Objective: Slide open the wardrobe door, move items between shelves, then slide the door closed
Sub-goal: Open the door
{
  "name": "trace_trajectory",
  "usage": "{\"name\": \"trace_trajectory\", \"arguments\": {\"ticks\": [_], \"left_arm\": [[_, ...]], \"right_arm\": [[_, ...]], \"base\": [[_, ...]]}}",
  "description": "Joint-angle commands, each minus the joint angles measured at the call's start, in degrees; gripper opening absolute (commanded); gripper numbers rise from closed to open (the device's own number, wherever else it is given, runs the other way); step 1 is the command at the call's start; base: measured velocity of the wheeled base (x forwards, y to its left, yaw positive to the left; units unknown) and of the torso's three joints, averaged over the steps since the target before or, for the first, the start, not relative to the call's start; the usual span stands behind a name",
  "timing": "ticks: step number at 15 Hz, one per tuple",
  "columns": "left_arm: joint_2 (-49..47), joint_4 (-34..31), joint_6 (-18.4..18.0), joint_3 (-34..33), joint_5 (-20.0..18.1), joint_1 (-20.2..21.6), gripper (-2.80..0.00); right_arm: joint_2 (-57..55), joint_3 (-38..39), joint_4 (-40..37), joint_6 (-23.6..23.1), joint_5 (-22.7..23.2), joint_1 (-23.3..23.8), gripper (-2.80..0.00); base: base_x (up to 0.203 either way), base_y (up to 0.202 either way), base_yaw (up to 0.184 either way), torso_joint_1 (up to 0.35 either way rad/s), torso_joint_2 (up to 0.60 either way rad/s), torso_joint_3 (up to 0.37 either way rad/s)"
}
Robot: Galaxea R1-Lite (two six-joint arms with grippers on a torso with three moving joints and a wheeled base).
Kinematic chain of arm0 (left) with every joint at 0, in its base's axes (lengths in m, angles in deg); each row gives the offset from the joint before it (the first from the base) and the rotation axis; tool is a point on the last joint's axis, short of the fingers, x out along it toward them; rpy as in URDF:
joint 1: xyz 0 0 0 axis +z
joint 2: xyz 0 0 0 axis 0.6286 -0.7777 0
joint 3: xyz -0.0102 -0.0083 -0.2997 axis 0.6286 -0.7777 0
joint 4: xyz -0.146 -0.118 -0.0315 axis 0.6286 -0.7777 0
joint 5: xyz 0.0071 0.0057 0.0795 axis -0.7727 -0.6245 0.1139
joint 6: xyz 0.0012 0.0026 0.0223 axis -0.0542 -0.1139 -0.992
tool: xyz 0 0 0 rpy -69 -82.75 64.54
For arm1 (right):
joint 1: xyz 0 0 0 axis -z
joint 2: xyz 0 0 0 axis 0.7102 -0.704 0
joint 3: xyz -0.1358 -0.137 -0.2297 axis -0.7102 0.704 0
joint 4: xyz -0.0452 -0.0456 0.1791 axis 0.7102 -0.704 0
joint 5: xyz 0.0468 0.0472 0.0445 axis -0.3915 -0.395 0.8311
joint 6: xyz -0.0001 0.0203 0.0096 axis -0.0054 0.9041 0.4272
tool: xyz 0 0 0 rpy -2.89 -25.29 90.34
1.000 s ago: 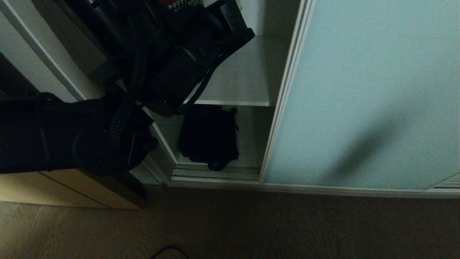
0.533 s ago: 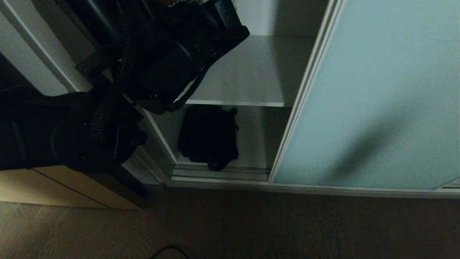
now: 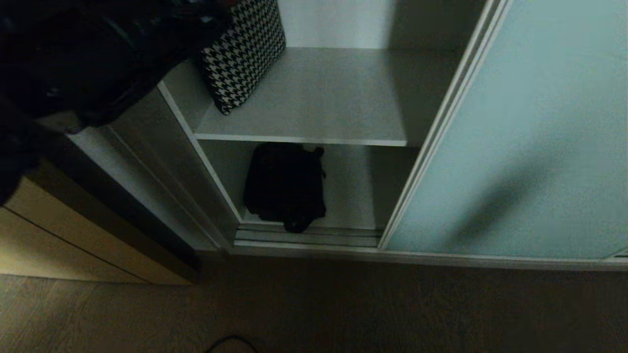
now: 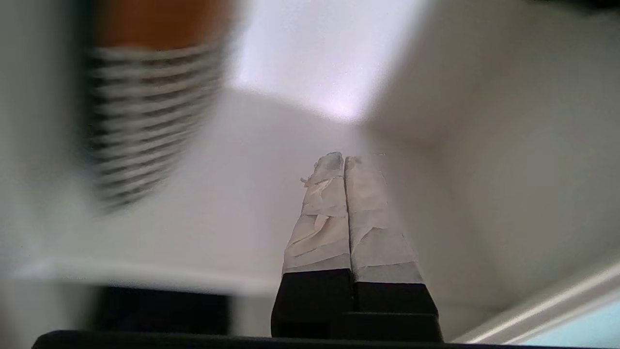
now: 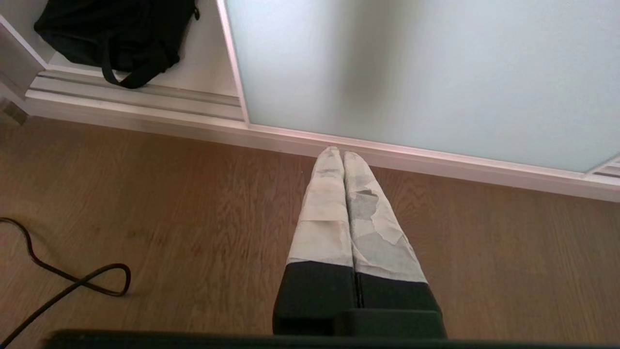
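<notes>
The sliding wardrobe door [image 3: 530,137], frosted pale blue-green glass, stands slid to the right, leaving the left compartment open. A houndstooth bag [image 3: 245,54] leans against the left wall on the upper shelf [image 3: 333,98]. A floppy black bag [image 3: 285,186] lies on the lower shelf [image 3: 353,191]. My left arm [image 3: 88,63] is a dark mass at the upper left. In the left wrist view my left gripper [image 4: 343,157] is shut and empty over the shelf [image 4: 232,194], beside the blurred houndstooth bag [image 4: 145,111]. My right gripper [image 5: 343,152] is shut and empty above the floor.
A ribbed silver floor track [image 3: 304,236] runs along the wardrobe's foot. A beige wooden panel [image 3: 73,245] stands to the left. A black cable [image 5: 63,281] loops on the wooden floor [image 5: 193,218]. The black bag's strap [image 5: 131,80] hangs onto the track.
My left arm has drawn up and to the left, out of the opening, uncovering the houndstooth bag. The door's edge has slid farther right. The black bag has not moved.
</notes>
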State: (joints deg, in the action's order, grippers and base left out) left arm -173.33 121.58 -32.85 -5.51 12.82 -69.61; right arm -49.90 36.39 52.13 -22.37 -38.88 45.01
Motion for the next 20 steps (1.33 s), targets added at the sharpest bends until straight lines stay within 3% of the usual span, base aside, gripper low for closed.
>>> {"name": "trace_trajectory", "arguments": {"ticks": [1, 4, 6, 13, 15, 17, 20], "left_arm": [[8.53, -3.20, 0.03, -5.06, 0.96, 2.91, -2.80], [17.74, -5.95, 0.22, -17.63, 5.75, 7.73, -2.80], [24.61, -6.36, -0.03, -25.97, 7.07, 13.79, -2.80], [45.56, -6.76, -1.42, -47.98, 7.69, 27.03, -2.80], [50.91, -6.79, -1.64, -54.50, 7.39, 28.48, -2.80], [55.99, -7.63, -2.35, -60.14, 5.93, 28.80, -2.80], [64.84, -16.04, -2.59, -64.46, -2.63, 28.89, -2.80]], "right_arm": [[0.01, 0.00, 0.00, -0.05, 0.03, -0.02, -2.80], [0.01, 0.03, 0.00, -0.05, 0.03, -0.02, -2.80], [0.01, 0.00, 0.00, -0.05, 0.03, -0.02, -2.80], [0.01, 0.00, 0.00, -0.05, 0.03, -0.02, -2.80], [0.01, 0.04, 0.00, -0.05, 0.03, -0.02, -2.80], [0.01, 0.00, 0.00, -0.05, 0.03, -0.02, -2.80], [0.01, 0.00, 0.00, -0.05, 0.03, -0.02, -2.80]], "base": [[0.000, 0.000, 0.000, 0.000, 0.00, 0.000], [0.000, 0.000, 0.000, 0.000, 0.00, 0.000], [0.000, 0.000, 0.000, 0.000, 0.00, 0.000], [0.000, 0.000, 0.000, 0.000, 0.00, 0.000], [0.000, 0.000, 0.000, 0.000, 0.00, 0.000], [0.000, 0.000, 0.000, 0.000, 0.00, 0.000], [0.000, 0.000, 0.000, 0.000, 0.00, 0.000]]}}
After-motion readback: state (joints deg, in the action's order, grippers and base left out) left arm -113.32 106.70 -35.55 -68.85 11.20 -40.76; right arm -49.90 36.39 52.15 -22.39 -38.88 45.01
